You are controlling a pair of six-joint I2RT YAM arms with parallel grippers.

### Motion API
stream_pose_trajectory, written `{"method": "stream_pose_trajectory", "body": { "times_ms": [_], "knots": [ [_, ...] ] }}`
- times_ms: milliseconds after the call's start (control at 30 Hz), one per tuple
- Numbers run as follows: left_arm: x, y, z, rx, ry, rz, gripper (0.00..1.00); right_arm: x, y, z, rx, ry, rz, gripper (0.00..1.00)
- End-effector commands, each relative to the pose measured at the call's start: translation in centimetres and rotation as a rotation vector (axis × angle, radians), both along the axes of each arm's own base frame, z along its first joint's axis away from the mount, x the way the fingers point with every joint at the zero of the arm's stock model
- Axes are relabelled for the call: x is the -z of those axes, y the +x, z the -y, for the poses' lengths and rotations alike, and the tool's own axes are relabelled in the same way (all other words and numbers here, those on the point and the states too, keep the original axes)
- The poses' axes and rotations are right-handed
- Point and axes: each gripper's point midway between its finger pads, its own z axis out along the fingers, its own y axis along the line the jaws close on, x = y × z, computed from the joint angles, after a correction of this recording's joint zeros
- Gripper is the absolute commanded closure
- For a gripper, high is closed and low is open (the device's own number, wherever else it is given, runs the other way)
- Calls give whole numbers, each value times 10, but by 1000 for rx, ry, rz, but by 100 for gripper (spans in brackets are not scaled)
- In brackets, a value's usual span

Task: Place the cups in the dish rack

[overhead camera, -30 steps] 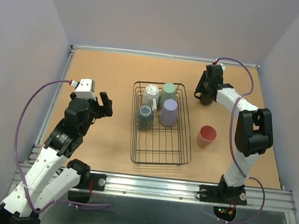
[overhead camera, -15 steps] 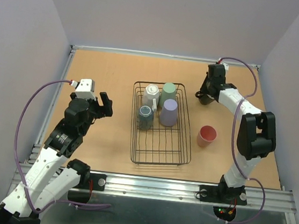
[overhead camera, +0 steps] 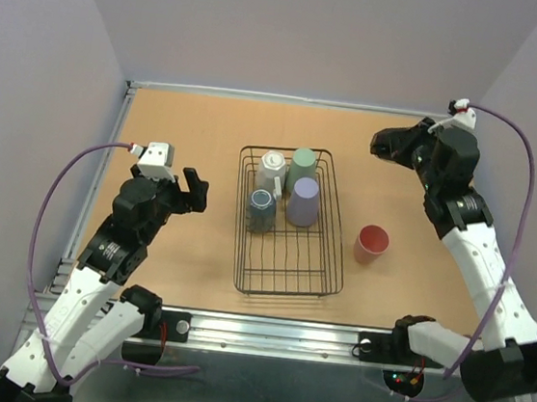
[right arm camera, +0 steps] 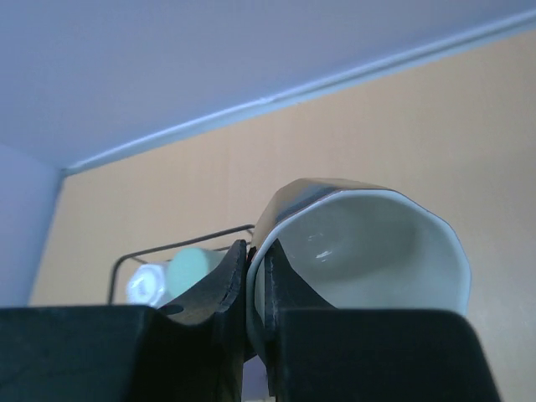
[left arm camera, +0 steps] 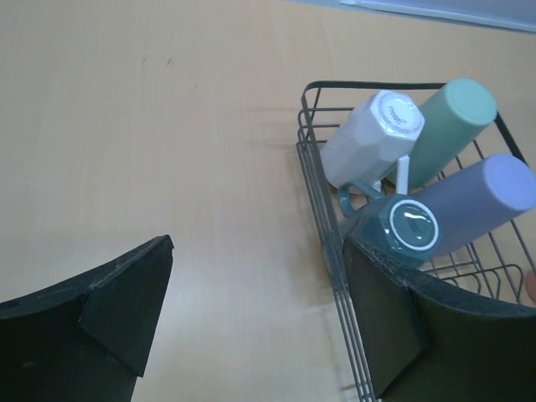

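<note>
The dark wire dish rack (overhead camera: 285, 273) sits mid-table and holds the white mug (overhead camera: 271, 166), green tumbler (overhead camera: 303, 163), lavender tumbler (overhead camera: 303, 202) and grey mug (overhead camera: 261, 210), all upside down in its far half. The red-pink tumbler (overhead camera: 372, 243) stands on the table right of the rack. My right gripper (overhead camera: 384, 142) is raised at the far right, shut on the rim of the black mug with cream inside (right arm camera: 364, 251). My left gripper (overhead camera: 192, 188) is open and empty left of the rack; its view shows the rack (left arm camera: 322, 180) and the white mug (left arm camera: 368, 138).
The near half of the rack holds nothing. Grey walls close the table on three sides, and a metal rail (overhead camera: 273, 333) runs along the near edge.
My right arm has lifted the black mug off the table and swung up and to the right. The left arm has barely moved.
</note>
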Motion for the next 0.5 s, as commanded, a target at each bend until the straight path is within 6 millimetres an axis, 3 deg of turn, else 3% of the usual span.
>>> {"method": "stream_pose_trajectory", "body": {
  "times_ms": [0, 33, 100, 133, 167, 233, 267, 300, 333, 467],
  "knots": [
    [-40, -4, 21, 103, -119, 125, 6, -49, -44, -53, -318, 185, 201, 100],
    [-44, -6, 27, 128, -164, 128, 6, -57, -55, -61, -376, 213, 240, 100],
    [-60, -20, 61, 294, -319, 141, 5, -58, -82, -82, -531, 269, 305, 100],
    [-53, -25, 73, 355, -365, 114, 5, -71, -101, -85, -576, 278, 368, 100],
    [-73, -38, 94, 505, -433, 163, 5, -68, -115, -92, -649, 286, 389, 100],
    [-66, -50, 116, 619, -576, 81, 5, -72, -138, -98, -733, 317, 461, 100],
    [-80, -66, 128, 752, -623, 110, 6, -72, -146, -100, -766, 323, 476, 100],
    [-71, -71, 136, 790, -694, 37, 6, -71, -161, -106, -834, 340, 498, 100],
    [-80, -82, 141, 867, -721, 63, 6, -77, -172, -106, -859, 343, 529, 100],
    [-77, -92, 151, 899, -781, 4, 6, -83, -200, -110, -943, 375, 587, 99]
  ]
}}
